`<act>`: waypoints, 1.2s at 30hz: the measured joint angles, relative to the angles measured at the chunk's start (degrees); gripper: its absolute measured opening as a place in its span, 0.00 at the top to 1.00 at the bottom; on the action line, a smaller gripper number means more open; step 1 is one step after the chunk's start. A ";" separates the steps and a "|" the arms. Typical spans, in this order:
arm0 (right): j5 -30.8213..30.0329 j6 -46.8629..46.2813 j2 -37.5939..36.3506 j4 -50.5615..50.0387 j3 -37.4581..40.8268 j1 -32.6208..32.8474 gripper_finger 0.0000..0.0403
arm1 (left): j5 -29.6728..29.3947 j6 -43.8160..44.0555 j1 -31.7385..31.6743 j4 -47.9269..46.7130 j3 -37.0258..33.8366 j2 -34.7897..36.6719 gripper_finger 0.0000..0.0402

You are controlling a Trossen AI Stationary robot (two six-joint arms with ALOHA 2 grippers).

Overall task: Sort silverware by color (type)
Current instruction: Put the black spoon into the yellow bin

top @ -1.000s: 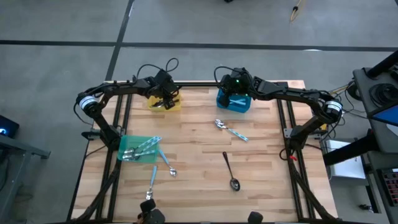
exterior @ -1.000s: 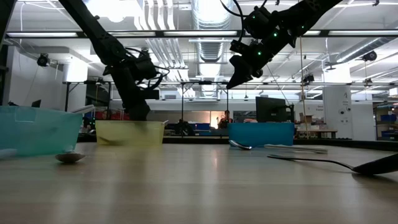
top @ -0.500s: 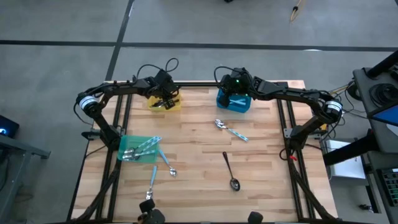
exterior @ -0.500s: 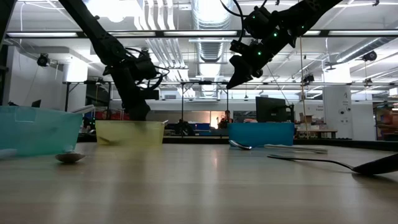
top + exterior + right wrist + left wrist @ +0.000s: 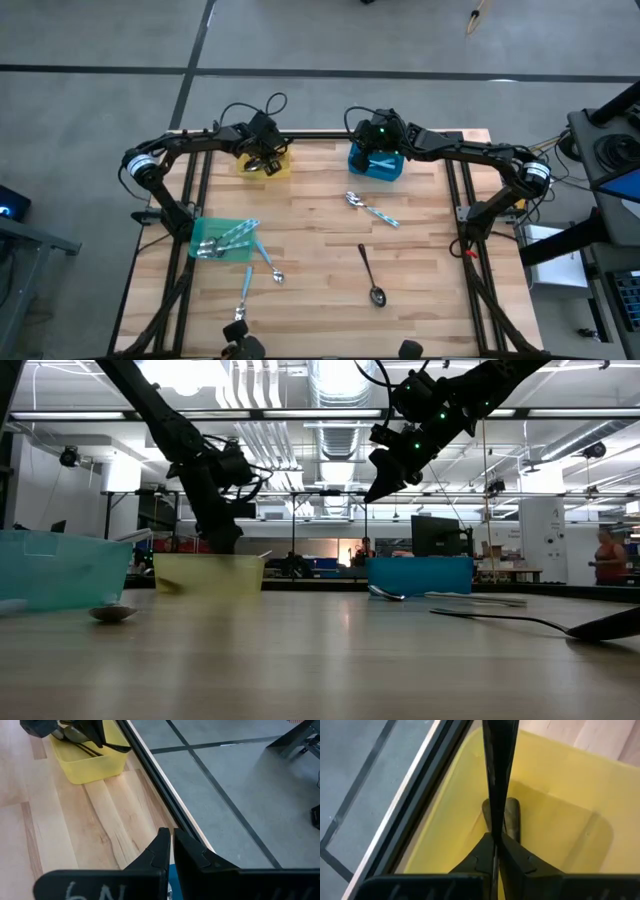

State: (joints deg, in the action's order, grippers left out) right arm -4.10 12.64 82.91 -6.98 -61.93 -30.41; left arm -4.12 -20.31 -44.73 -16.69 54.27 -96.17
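Note:
My left gripper [image 5: 495,837] reaches down into the yellow bin [image 5: 282,170] at the far left and is shut on a dark utensil [image 5: 498,775]. The rounded ends of two dark handles lie in the bin just beyond the fingertips. My right gripper [image 5: 171,837] hangs shut with nothing in it above the blue bin [image 5: 375,165] at the far middle. On the table lie a silver spoon with a light blue handle [image 5: 370,209], a dark spoon [image 5: 370,275] and two blue-handled pieces [image 5: 245,285] [image 5: 268,262]. Several more sit in the green bin [image 5: 220,240]. My left gripper pinches the dark utensil's slim handle [image 5: 496,827] between its two fingertips. It comes from above, slanting down into the yellow bin. The handle rises steeply out of the pinch, past the bin's rim.
The table's far edge and its black rail [image 5: 150,770] run right behind the yellow and blue bins. The wooden middle of the table [image 5: 320,250] holds only the loose spoons. A person [image 5: 607,555] stands far off in the room.
My left gripper has stayed in place inside the yellow bin and its fingers have shut there. My right arm has kept still.

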 joint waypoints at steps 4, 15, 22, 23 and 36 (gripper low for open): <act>-0.01 0.00 0.00 -0.01 0.00 0.00 0.97 | 0.02 0.37 0.00 -2.67 1.98 0.32 1.00; -0.02 0.00 0.00 0.00 0.01 0.00 0.97 | 0.06 1.07 0.00 -15.06 7.87 0.34 1.00; -0.02 0.00 0.00 -0.02 0.00 0.00 0.97 | 0.34 3.26 0.01 -18.41 7.46 0.35 1.00; -0.02 0.00 0.00 -0.01 0.00 0.00 0.97 | 0.33 3.38 0.04 -18.55 7.23 0.36 1.00; -0.02 -0.02 0.00 -0.02 0.00 0.00 0.97 | 0.31 4.35 0.07 -19.89 7.25 0.36 0.93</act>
State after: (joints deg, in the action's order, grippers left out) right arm -4.12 12.63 82.91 -7.00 -61.93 -30.41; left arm -3.81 -15.97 -44.66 -36.58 61.52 -95.81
